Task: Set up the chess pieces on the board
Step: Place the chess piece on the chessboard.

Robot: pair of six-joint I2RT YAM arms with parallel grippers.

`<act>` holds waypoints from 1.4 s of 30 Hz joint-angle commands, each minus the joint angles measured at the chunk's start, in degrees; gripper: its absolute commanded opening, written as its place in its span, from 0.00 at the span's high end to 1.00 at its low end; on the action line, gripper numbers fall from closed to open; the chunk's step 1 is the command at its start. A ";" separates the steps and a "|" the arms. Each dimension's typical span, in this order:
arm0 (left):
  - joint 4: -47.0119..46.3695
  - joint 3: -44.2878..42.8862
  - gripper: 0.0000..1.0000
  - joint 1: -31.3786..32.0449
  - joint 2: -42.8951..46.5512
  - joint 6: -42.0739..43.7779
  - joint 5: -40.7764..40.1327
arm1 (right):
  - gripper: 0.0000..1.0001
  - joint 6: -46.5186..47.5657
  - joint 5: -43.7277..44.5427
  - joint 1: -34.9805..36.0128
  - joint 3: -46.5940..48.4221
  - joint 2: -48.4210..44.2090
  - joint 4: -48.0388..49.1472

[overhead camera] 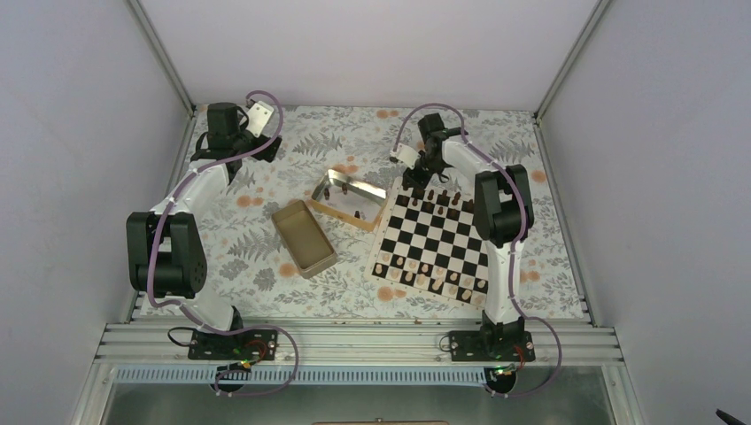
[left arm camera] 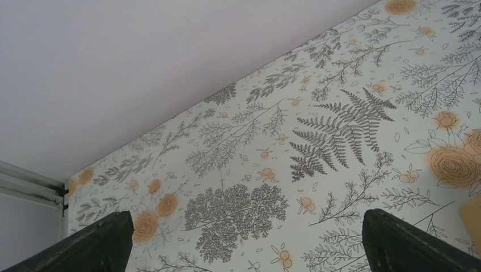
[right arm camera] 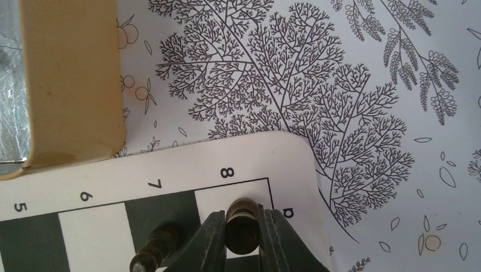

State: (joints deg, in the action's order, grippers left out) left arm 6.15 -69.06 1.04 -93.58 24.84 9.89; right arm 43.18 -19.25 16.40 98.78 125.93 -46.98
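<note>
The board (overhead camera: 376, 257) lies right of centre, and its corner (right arm camera: 170, 170) shows in the right wrist view. Dark chess pieces (overhead camera: 440, 205) stand along its far rows. My right gripper (overhead camera: 416, 181) is at the board's far left corner. In the right wrist view it (right arm camera: 243, 218) is shut on a dark piece (right arm camera: 241, 235) at the white corner square marked 8. Another dark piece (right arm camera: 153, 252) stands on the black square beside it. My left gripper (overhead camera: 266, 149) is open and empty over the floral cloth at the back left (left arm camera: 249, 249).
Two golden tin boxes lie left of the board: one (overhead camera: 304, 237) open and empty-looking, one (overhead camera: 350, 199) holding a few dark pieces, its wall (right arm camera: 74, 79) close to the board's corner. Pale pieces (overhead camera: 425, 274) fill the board's near rows.
</note>
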 commanded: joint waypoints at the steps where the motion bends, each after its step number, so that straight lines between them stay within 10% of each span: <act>1: 0.22 -1.08 0.00 0.06 1.23 -0.41 0.82 | 0.85 0.84 -0.61 -0.27 1.77 1.41 -0.87; 42: 0.35 -1.14 0.00 0.10 1.48 -0.32 0.41 | 0.59 0.81 1.45 1.82 5.96 -4.56 -4.56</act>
State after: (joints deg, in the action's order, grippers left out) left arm 6.15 -69.06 1.13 -93.58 24.84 9.87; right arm 43.70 -18.13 16.73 100.09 125.84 -50.15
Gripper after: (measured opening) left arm 0.999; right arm 0.396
